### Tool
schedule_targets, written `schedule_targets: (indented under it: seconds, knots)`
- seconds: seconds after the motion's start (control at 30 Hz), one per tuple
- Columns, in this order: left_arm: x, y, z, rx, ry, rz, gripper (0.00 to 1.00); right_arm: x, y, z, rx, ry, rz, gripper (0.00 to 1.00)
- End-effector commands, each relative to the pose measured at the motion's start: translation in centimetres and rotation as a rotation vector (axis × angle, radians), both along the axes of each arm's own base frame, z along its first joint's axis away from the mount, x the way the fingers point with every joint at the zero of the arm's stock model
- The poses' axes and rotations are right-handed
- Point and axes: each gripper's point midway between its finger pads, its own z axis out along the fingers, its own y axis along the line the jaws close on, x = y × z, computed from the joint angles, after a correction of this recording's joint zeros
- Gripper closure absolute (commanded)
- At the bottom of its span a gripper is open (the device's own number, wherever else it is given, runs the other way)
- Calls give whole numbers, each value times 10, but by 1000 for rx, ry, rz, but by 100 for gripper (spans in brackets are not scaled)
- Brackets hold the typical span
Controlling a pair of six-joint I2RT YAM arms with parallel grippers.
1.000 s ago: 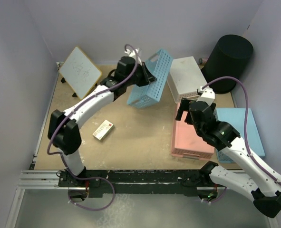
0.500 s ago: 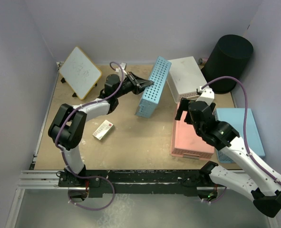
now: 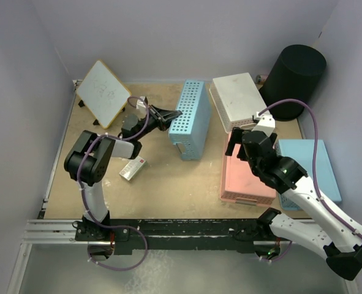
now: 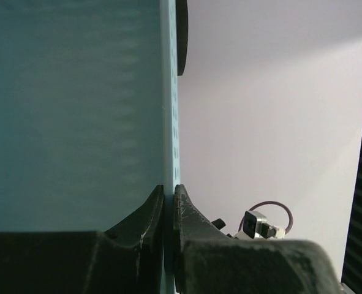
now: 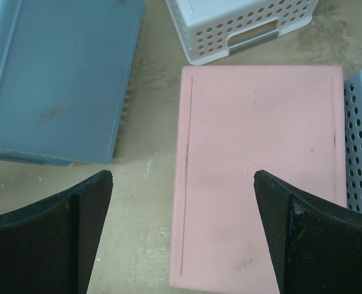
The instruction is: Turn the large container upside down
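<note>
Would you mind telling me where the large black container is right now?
The black container stands in the far right corner of the top external view, just right of the white basket.

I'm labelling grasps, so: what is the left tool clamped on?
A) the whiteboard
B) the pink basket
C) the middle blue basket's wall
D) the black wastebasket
C: the left wrist view shows the left tool shut on the thin wall of the blue basket; the black wastebasket stands apart in the far right corner.
</note>
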Motion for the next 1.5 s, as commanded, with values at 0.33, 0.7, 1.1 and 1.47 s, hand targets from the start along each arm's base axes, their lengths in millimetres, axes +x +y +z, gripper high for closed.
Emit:
schedule_targets:
  seconds: [0.33,0.7,1.1,1.47]
  knots:
    - [7,106,-103,801,89,145,58,11,3,0,-5,-21,-18,0]
    - [-12,181,-35,1279,-3,297,42,28,52,-28,36,59,140,0]
    - [-75,214,-13,1431,-39,396,42,65,163,-108,128,278,443,0]
    - [-84,224,-19,1430,9,442,42,135,215,-120,100,268,455,0]
